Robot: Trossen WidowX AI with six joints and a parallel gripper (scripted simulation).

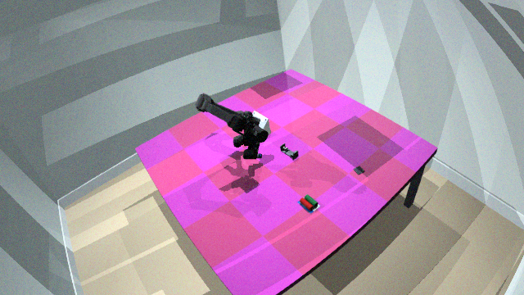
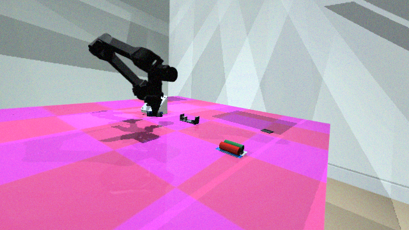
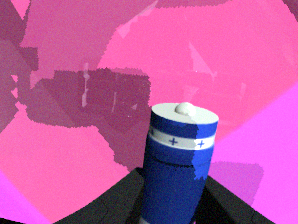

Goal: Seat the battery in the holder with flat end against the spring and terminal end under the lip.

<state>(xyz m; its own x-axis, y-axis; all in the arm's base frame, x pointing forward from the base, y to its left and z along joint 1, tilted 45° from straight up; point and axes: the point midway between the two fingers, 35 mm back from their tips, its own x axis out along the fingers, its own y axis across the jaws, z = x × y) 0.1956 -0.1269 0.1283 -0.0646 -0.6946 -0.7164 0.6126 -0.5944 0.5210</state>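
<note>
End effector point(image 1: 251, 156) point(image 2: 154, 114) point(image 3: 170, 180) partly closed, gripping the blue battery point(image 1: 259, 156) point(image 2: 159, 114) point(image 3: 178, 165) — black holder point(image 1: 290, 152) point(image 2: 190, 120) nearby, unfilled

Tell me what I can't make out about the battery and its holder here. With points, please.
- Battery's flat end: cut off by the wrist view's bottom edge.
- Battery point(image 3: 176, 172) middle, top and exterior views: mostly hidden by the gripper point(image 1: 253, 156) point(image 2: 154, 115) point(image 3: 170, 180).
- Holder's point(image 1: 289, 152) point(image 2: 190, 121) spring and lip: too small in top and exterior views.
</note>
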